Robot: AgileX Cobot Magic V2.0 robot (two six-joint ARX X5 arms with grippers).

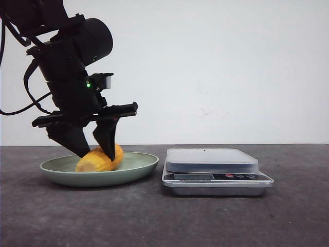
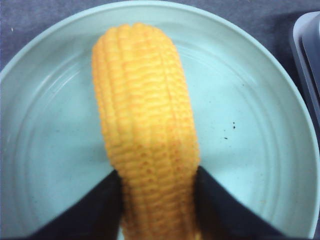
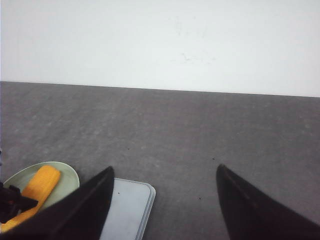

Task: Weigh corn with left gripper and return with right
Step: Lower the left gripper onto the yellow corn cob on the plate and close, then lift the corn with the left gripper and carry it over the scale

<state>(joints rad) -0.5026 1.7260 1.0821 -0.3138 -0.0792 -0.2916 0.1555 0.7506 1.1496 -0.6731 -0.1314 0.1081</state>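
The yellow-orange corn (image 1: 92,163) lies in the pale green plate (image 1: 139,167) at the left of the table. My left gripper (image 1: 97,155) reaches down into the plate and is closing on the corn, one black finger on each side. In the left wrist view the corn (image 2: 145,115) runs away from the gripper (image 2: 157,172) over the plate (image 2: 250,125), and the fingers (image 2: 215,205) are at its flanks. My right gripper (image 3: 165,169) is open and empty above the table, out of the front view. It sees the corn (image 3: 39,186) in the plate (image 3: 65,175).
A silver kitchen scale (image 1: 212,159) with a flat pan stands just right of the plate. It also shows in the left wrist view (image 2: 310,60) and the right wrist view (image 3: 127,207). Dark grey tabletop (image 1: 205,221) lies in front, with a white wall behind.
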